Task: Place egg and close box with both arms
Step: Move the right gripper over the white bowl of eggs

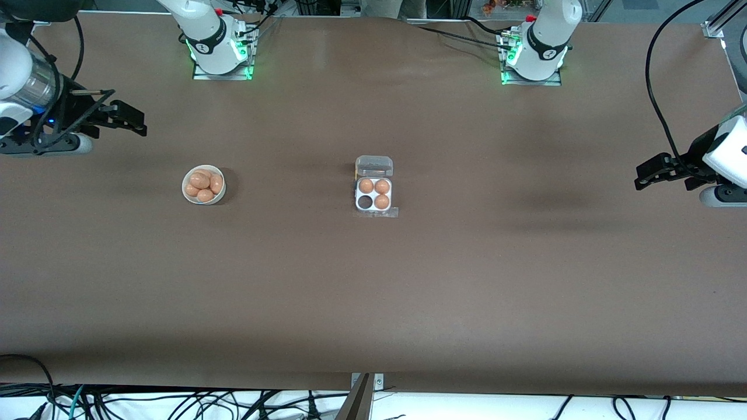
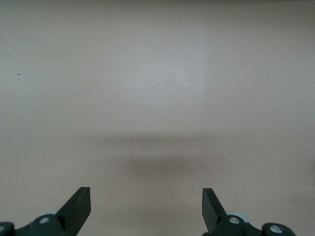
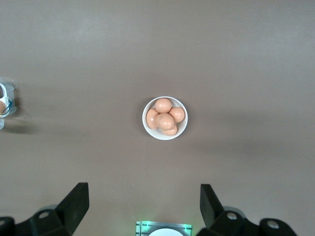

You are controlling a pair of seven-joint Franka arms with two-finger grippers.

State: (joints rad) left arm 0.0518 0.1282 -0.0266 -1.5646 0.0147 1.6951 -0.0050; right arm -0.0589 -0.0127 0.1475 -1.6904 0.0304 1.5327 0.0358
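The box (image 1: 373, 194) sits mid-table with its clear lid (image 1: 374, 166) open, on the side toward the robots' bases. Three orange-brown eggs (image 1: 381, 202) fill three cells. The empty cell (image 1: 365, 202) is the one nearer the front camera, toward the right arm's end. More eggs (image 1: 201, 182) lie in a round white bowl (image 1: 185, 188) toward the right arm's end. My right gripper (image 1: 129, 118) is open and empty, up in the air off that end; its wrist view shows the eggs (image 3: 165, 119) in the bowl (image 3: 145, 123). My left gripper (image 1: 642, 176) is open and empty, high over bare table.
The arm bases (image 1: 219, 46) (image 1: 534, 52) stand at the table's back edge. The left wrist view shows only bare brown table between the open fingers (image 2: 78, 206). The box's edge (image 3: 5, 105) and the right arm's base (image 3: 164, 228) show in the right wrist view. Cables hang below the front edge.
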